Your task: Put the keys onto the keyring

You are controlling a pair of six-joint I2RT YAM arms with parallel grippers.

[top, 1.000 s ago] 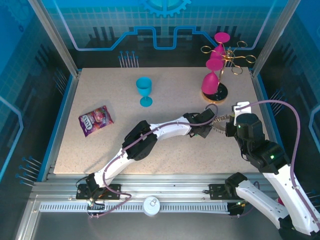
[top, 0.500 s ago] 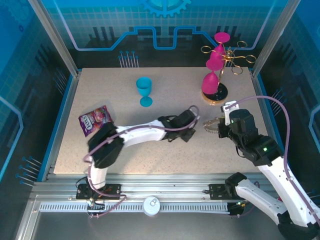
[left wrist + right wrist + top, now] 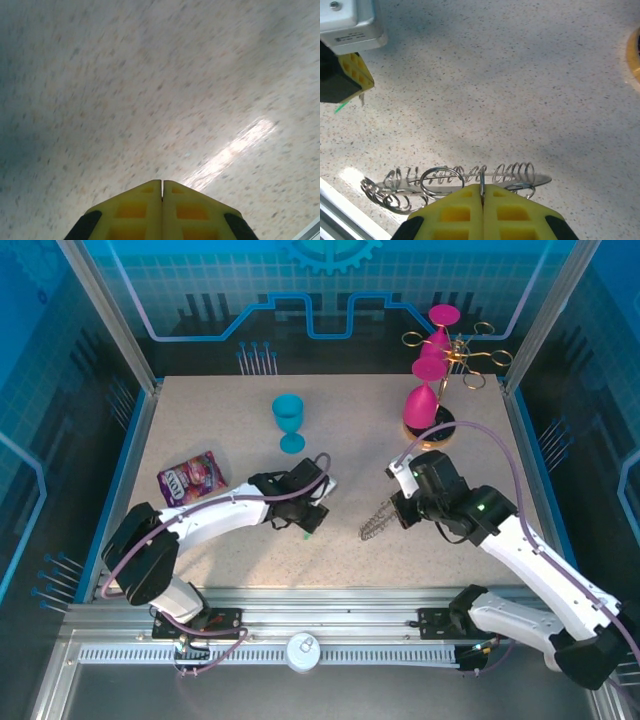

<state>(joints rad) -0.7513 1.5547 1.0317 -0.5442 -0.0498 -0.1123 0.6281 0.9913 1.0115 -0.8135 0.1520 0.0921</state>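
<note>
Change, arms: a second ago tip to tip just in front of the gold rack [image 3: 455, 358]; now slightly further apart, both shifted left and away from the rack.
Left gripper [image 3: 162, 186]: fingers pressed flat together, still close to the right gripper, low over bare table [image 3: 150, 90].
Keys [image 3: 311, 530]: tiny bunch just under the left fingertips. From the right wrist, green tag [image 3: 340, 107] and one small key dangling below the yellow pad, so apparently pinched there, though the grip itself is hidden.
Right gripper [image 3: 481, 192]: jaws closed, clamped on one wire loop of the keyring [image 3: 452, 179].
Keyring: directly ahead of and under the right fingertips, turned edge-on, held well above the table.
Gap: open stretch of table between keyring and keys; no key visibly threaded on any loop.
Meaning for task: meeting broken off without a join, judging by the separate holdings; looks like a reset or re-aim rather than progress.
Next need: bring the left fingertips back toward the right ones and line a key's hole up with an open end of the ring.
Risk: ring thin and springy, likely to twist in the pinch; keys small enough to slip.
</note>
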